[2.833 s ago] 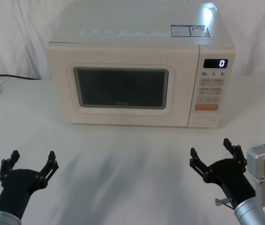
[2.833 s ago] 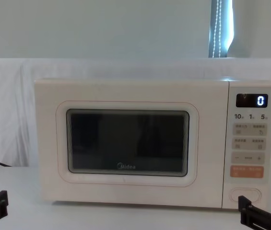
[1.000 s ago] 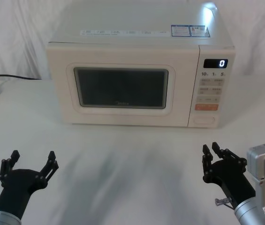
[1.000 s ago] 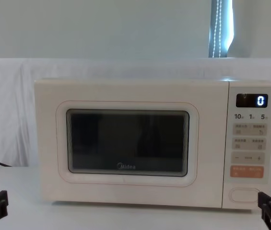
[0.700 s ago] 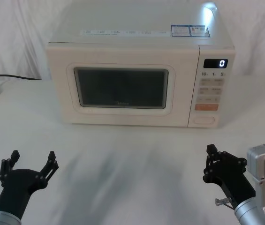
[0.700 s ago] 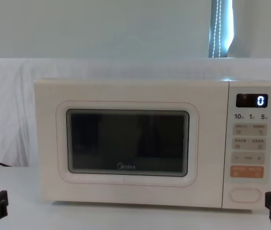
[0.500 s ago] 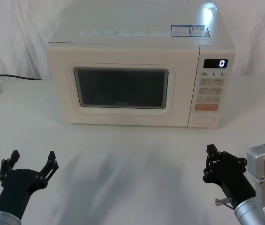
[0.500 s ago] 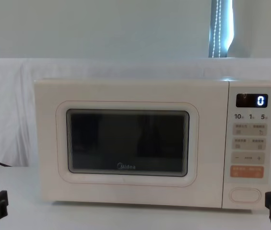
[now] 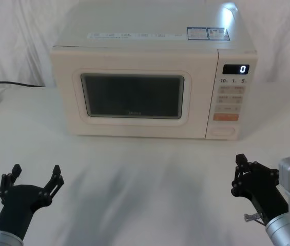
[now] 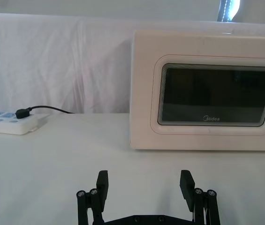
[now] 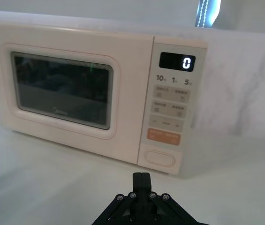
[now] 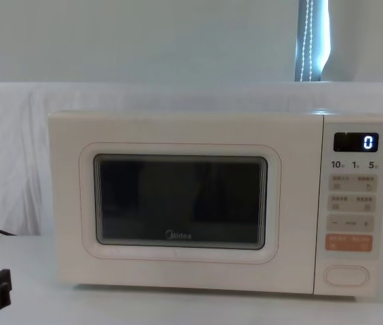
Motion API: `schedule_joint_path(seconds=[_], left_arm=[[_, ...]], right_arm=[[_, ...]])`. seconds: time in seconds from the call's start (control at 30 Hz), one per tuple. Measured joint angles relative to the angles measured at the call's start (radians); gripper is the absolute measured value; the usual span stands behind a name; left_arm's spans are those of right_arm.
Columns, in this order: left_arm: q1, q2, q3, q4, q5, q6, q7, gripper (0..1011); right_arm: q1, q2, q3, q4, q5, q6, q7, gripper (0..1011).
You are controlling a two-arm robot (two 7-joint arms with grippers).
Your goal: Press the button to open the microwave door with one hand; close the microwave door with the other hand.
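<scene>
microwave [image 9: 150, 48]: smooth cream plastic, probably | table [image 9: 134, 179]: smooth white top

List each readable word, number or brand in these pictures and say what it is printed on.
"0": black display of the microwave.
"Midea": microwave door, low on the window glass.
"10", "1", "5": top row of the control panel; their small suffixes are unreadable.
Pale keys, orange key and top stickers: too small to read.
</scene>
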Motion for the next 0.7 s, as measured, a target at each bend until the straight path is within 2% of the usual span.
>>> schedule_joint_path(seconds=[0.33, 0.7], left_arm=[[0.000, 0.000, 0.000, 0.000, 0.000, 0.000, 0.000, 1001], [0.000, 0.000, 0.000, 0.000, 0.000, 0.000, 0.000, 1001]], right_arm=[[0.031, -0.046, 0.029, 0.021, -0.030, 0.078, -0.015, 0], [0.140, -0.100, 0.039, 0.117, -0.072, 0.147, -0.011, 0]])
